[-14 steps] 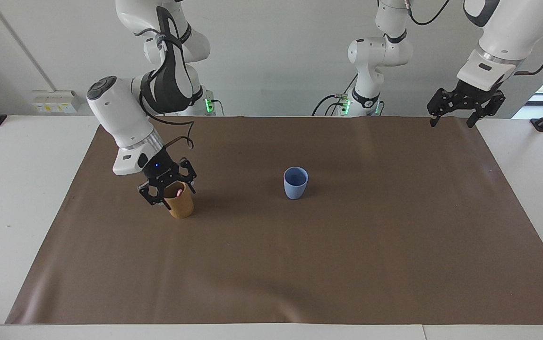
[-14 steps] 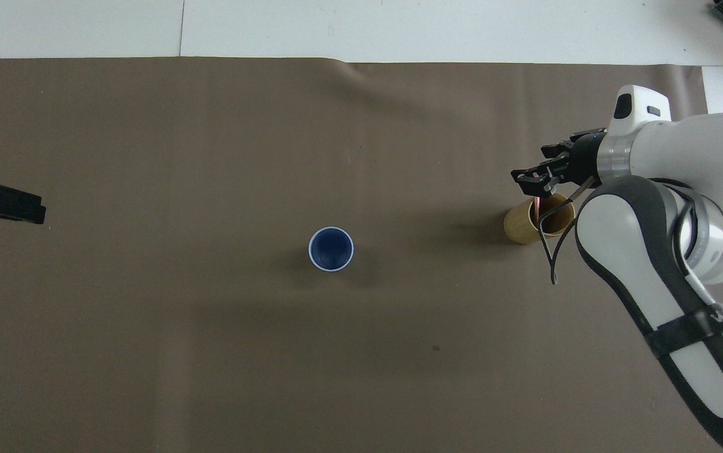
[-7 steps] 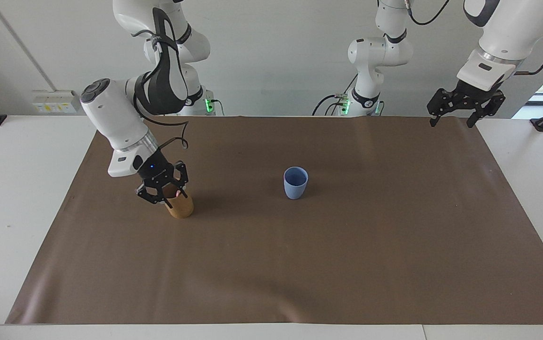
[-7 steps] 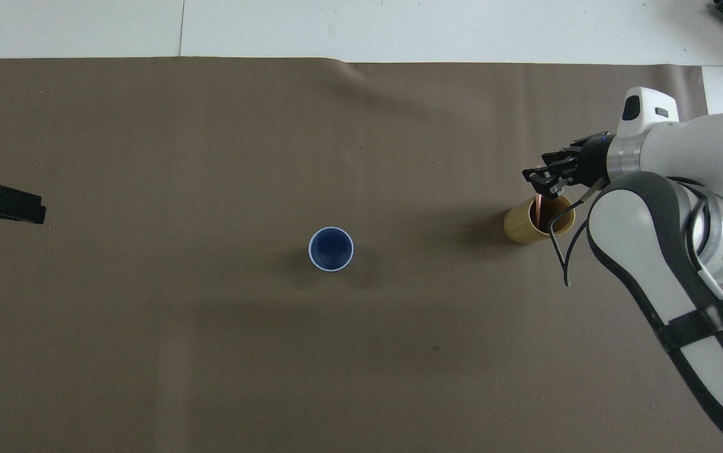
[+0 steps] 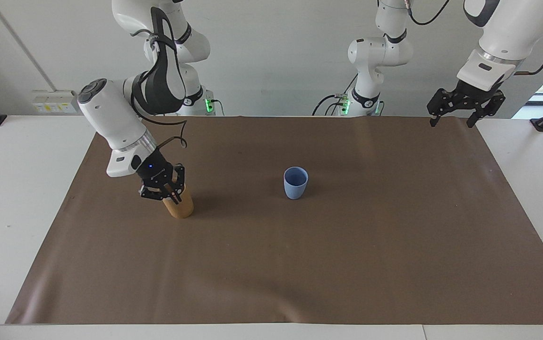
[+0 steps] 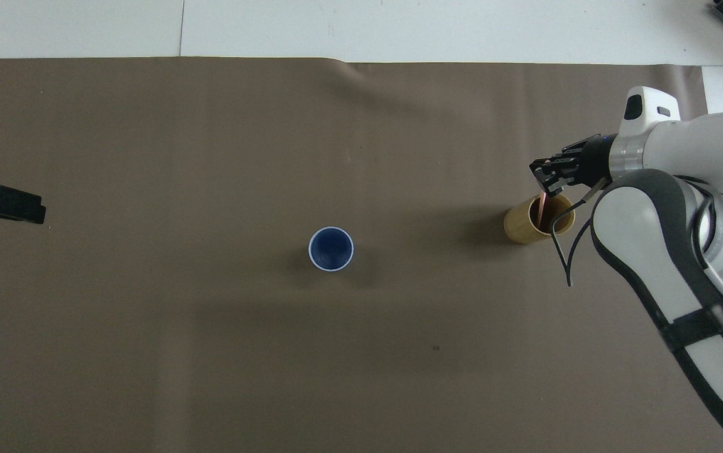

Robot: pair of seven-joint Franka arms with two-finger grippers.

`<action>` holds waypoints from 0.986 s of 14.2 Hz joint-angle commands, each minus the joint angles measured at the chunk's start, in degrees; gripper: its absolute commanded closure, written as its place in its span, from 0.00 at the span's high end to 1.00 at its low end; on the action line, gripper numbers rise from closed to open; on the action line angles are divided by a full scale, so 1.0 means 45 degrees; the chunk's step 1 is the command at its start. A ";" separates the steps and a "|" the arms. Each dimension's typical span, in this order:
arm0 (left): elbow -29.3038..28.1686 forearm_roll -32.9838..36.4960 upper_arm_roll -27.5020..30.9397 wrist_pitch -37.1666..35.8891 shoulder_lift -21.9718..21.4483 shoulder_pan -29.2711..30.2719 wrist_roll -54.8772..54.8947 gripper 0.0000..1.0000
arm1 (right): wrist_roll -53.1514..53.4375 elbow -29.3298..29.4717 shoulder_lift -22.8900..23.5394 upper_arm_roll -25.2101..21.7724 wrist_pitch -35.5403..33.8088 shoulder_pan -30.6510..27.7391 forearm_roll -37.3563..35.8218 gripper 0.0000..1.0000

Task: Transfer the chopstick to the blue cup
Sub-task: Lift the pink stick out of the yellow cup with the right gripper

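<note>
Chopstick point(image 6: 543, 206) sits directly beneath the right gripper point(image 5: 173, 194), standing near upright in the tan cup point(image 5: 180, 206), long axis running straight up into the closed fingertips, which pinch its top end. It shows as a thin pale-pink sliver, mostly hidden inside the cup. Blue cup point(image 5: 295, 182) stands well apart from this gripper, toward the table's middle (upright, mouth open). Left gripper point(image 5: 465, 109) waits over the mat's side edge, jaws wide, much farther from the chopstick.
</note>
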 commanded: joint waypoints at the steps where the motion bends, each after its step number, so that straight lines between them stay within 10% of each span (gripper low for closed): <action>1: 0.0320 0.0017 -0.0087 -0.0271 0.0132 0.0134 0.0041 1.00 | -0.0425 0.0180 -0.0338 0.0024 -0.0423 -0.0166 0.0395 0.00; 14: 0.0320 0.0017 -0.0087 -0.0271 0.0132 0.0134 0.0041 1.00 | 0.2344 0.2523 -0.1668 0.0354 -0.3275 0.0125 0.0297 0.00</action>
